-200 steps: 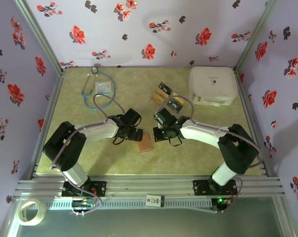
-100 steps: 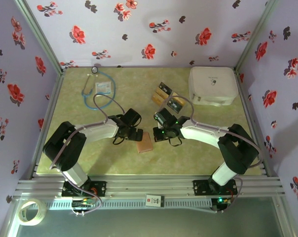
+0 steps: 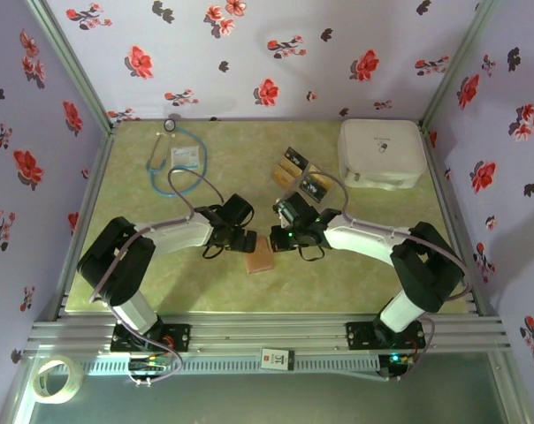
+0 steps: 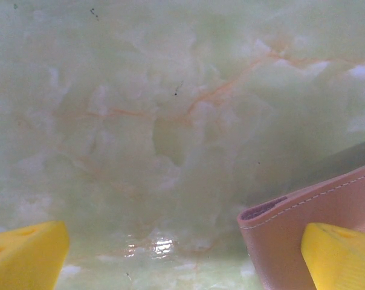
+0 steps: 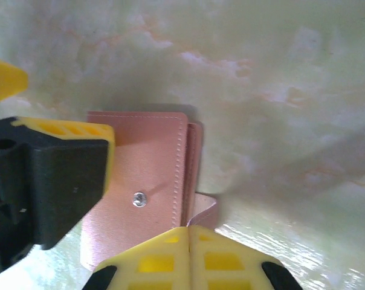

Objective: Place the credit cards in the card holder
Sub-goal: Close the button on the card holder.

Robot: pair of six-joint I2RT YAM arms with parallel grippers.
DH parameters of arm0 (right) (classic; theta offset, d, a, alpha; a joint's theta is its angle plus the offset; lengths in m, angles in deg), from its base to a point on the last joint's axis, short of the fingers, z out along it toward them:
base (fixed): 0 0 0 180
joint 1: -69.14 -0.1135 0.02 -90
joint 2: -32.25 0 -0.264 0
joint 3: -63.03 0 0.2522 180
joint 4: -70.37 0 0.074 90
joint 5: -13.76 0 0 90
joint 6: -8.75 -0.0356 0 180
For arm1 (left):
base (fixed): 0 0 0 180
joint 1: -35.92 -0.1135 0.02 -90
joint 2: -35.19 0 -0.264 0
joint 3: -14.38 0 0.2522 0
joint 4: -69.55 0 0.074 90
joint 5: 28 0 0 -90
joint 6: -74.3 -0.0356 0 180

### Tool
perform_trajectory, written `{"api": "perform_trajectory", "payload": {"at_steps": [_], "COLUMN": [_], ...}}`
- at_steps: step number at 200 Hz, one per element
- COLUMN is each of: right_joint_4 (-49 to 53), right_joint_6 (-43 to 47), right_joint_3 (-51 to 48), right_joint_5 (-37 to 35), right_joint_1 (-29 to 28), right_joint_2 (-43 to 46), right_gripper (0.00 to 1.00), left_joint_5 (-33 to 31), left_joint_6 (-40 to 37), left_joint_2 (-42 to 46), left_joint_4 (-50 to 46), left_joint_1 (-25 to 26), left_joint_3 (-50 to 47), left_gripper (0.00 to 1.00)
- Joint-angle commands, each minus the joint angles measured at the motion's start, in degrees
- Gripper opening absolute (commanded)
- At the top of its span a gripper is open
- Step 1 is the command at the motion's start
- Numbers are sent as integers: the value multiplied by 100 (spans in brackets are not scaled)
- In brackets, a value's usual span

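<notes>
Left arm (image 3: 165, 235), right arm (image 3: 366, 237): white links, black joints, grey looping cables; yellow fingers (image 4: 339, 257).

The card holder (image 5: 147, 175) lies folded on the marbled table (image 5: 279, 90). The right gripper (image 5: 189, 234), fingers pressed together, overlaps its edge

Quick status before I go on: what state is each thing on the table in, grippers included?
card holder, folded shut, flat on the table.
credit cards, loose in a cluster on the table, apart from the card holder.
left gripper, open wide, one finger over the card holder's corner.
right gripper, shut, tips at the card holder's edge.
white case, lid closed.
</notes>
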Motion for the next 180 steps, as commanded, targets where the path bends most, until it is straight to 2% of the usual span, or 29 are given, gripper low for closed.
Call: {"api": "perform_trajectory", "payload": {"at_steps": [1,51,180], "right_joint_4": [-460,-925,-1310], "right_joint_6": [-307,-574,-754], "right_joint_3": [-79,-140,-307], "right_joint_5": [336,500,538], "right_joint_1": [28,-24,-271], "right_joint_2": [-44,-300,-623], "right_gripper": [0,0,0], "left_joint_5": [-228,-228,-219], "left_joint_6": [-131,-89,-2], "left_joint_2": [-205,-197,-182], "left_joint_4": [-251,-203,-123], "left_joint_1": [53,46,41], "left_joint_3": [-50,-122,-188], "left_gripper": [100,100,100]}}
